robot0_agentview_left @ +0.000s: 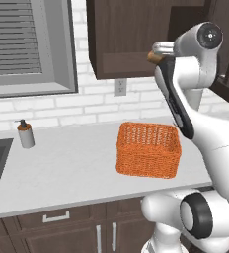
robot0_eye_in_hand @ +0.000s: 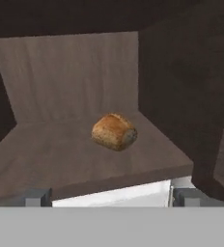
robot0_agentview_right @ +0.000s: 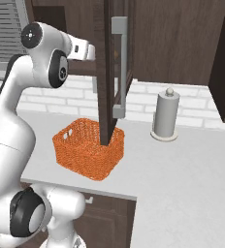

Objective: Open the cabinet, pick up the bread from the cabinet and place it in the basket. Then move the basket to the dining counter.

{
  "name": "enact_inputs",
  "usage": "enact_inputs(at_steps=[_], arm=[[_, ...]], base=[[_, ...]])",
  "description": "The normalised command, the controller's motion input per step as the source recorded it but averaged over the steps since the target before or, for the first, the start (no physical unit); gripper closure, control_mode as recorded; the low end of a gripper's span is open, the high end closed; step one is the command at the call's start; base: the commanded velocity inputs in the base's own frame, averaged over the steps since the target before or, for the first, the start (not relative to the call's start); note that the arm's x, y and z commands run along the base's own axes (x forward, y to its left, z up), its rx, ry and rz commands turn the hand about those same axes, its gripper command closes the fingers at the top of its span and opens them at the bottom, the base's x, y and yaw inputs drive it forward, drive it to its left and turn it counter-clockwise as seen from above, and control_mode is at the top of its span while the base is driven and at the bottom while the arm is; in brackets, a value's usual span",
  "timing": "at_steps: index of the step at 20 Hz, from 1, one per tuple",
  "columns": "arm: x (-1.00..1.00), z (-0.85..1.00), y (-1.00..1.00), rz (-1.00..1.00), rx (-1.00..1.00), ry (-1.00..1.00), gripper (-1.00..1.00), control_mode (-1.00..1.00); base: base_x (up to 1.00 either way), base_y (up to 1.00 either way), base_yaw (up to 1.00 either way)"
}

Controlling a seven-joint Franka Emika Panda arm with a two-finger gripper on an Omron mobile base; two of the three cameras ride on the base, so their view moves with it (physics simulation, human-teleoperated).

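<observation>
Hand view looks straight along the gripper into the cabinet: its two fingertips sit at the far corners of the lower edge, spread wide with nothing between them. That wide stance suits the reach ahead, since the bread lies on the shelf in front, apart from the fingers and roughly centred between them. The loaf rests a little back from the shelf's front lip, near the right inner wall, so the hand would need to go further in before it could close.

From the right base view, the cabinet door stands swung out toward the camera, its long silver handle facing right, and the arm's wrist passes behind the door into the opening. This leaves the entry free.

The orange basket sits on the grey worktop directly under the cabinet, which I judge handy for a short drop once the bread is lifted out. A soap bottle stands to the left beside the sink, and a paper-towel holder to the right.
</observation>
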Motion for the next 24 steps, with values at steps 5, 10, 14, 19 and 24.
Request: enact_inputs(at_steps=[5,10,14,19,24], arm=[[0.25,0.32,0.0,0.13,-0.27,0.02,-1.0,-1.0],[0.35,0.24,0.0,0.01,-0.23,0.17,-1.0,-1.0],[0.24,-0.01,0.02,0.0,-0.17,0.26,-1.0,-1.0],[0.2,-0.12,0.0,0.03,-0.01,0.11,-1.0,-1.0],[0.03,-0.19,-0.09,0.09,0.0,-0.01,-1.0,-1.0]], base=[[0.0,0.0,0.0],[0.0,0.0,0.0],[0.0,0.0,0.0],[0.0,0.0,0.0],[0.0,0.0,0.0]])
